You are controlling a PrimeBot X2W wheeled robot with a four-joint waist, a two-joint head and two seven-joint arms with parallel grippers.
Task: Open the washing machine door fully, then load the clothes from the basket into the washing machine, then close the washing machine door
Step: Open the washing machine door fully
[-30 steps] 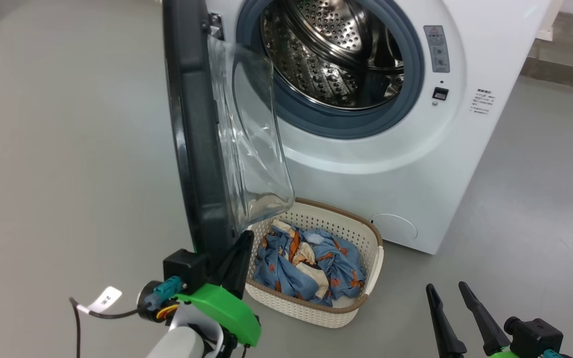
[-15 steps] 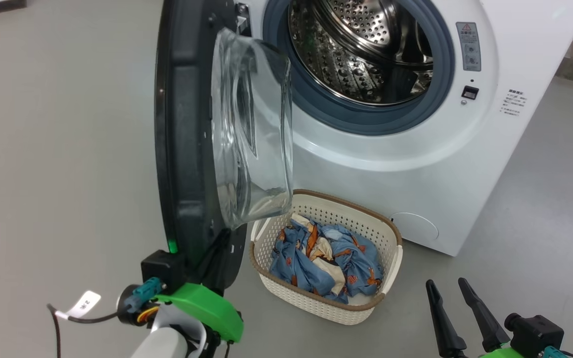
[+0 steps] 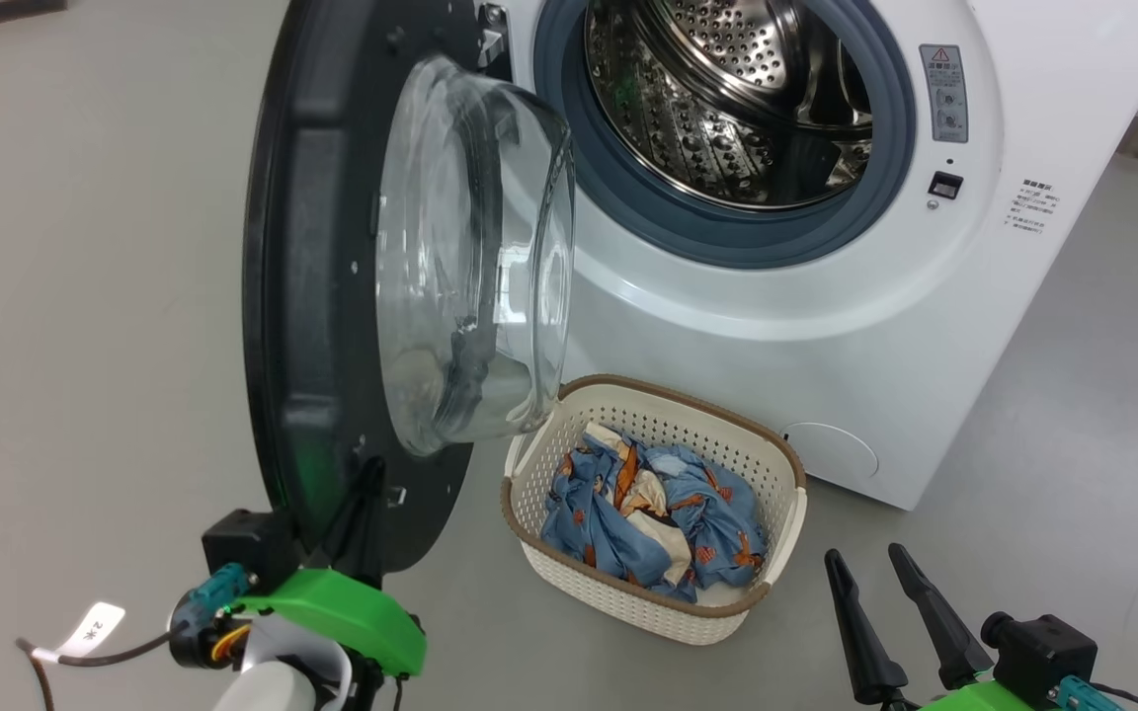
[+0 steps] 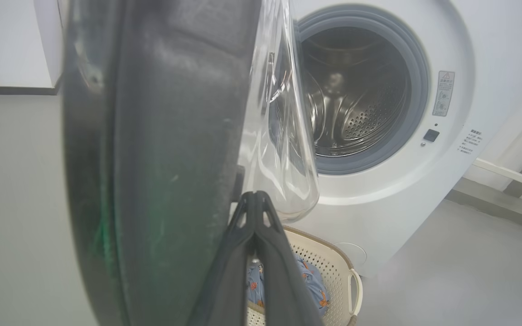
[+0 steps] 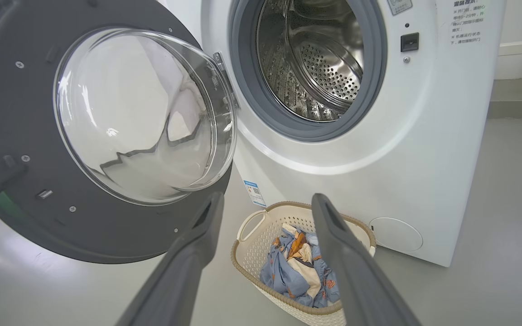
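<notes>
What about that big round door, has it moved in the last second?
Yes. The washing machine door has swung wider: its free edge now stands farther left of the grey-blue gasket, and more of its inner face shows.

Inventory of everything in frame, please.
washing machine: one, white, centre-right, standing on the floor
door: one, black with a clear glass bowl, swung open to the left of the opening
drum: one, perforated steel, nothing seen inside
gasket: one, grey-blue, ringing the opening
basket: one, cream with a brown rim, on the floor in front of the machine
clothes: a heap, number unclear, light blue with orange and cream, in the basket
sticker: one, blue and white, low on the machine front
floor: grey
left gripper: shut, at the door's lower inner edge
right gripper: open, empty, lower right, beside the basket
</notes>
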